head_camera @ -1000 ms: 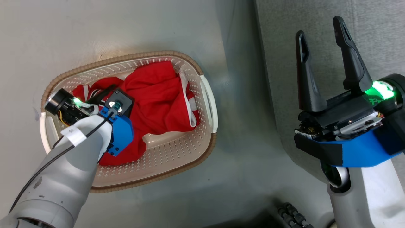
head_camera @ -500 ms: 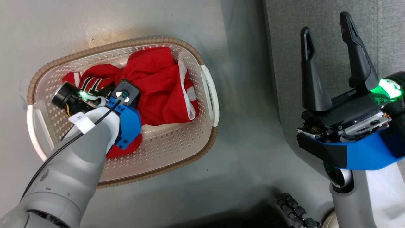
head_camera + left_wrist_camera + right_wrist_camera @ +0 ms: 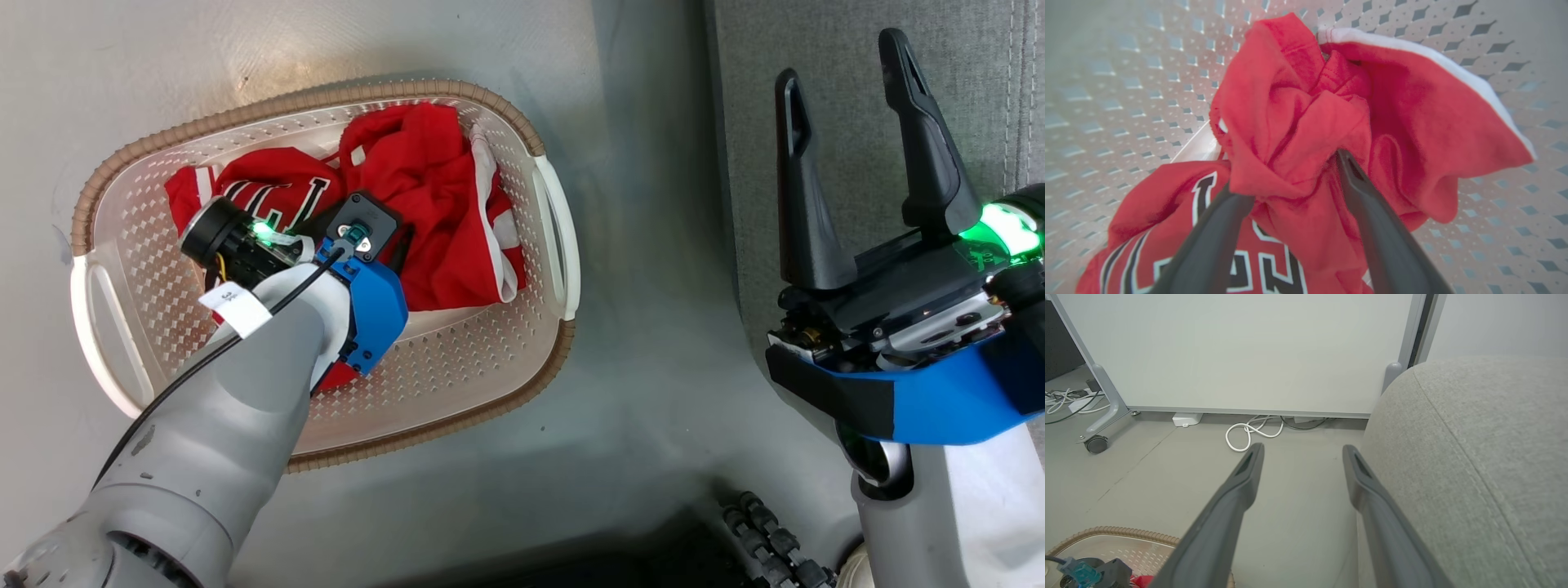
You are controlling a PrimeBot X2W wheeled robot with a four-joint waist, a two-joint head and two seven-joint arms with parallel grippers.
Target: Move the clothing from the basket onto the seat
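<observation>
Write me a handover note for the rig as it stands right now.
Left gripper: down in the basket, starting to close on a fold of the plain red garment.
Right gripper: open, empty, held by the edge of the seat.
Jersey: lies in the basket beside the plain one.
Done: left gripper brought to the garment; no garment on the visible part of the seat.
To do: finish the grasp, lift and carry that garment to the seat, release, then fetch the jersey.

Grey forearms [image 3: 245,392], blue wrists [image 3: 939,400], black-fingered right hand [image 3: 841,57], apparently green LEDs [image 3: 1000,229].
</observation>
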